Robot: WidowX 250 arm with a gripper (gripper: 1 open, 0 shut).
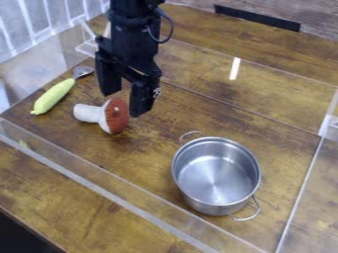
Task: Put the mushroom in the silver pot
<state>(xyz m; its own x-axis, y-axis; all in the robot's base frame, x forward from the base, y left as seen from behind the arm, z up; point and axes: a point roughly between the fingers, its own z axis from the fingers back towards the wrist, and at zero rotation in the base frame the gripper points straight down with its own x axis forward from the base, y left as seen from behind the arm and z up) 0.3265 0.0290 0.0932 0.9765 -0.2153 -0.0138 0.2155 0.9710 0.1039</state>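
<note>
The mushroom [109, 116] lies on its side on the wooden table, reddish-brown cap to the right and white stem to the left. My black gripper [123, 96] points straight down just above it, open, its fingers spread over the cap with nothing between them. The silver pot [216, 175] stands empty to the lower right, well apart from the gripper, with small loop handles on its rim.
A yellow-green corn-like piece [53, 96] lies at the left. Clear acrylic walls [79, 178] fence the work area along the front and sides. A small clear stand [95, 40] sits at the back left.
</note>
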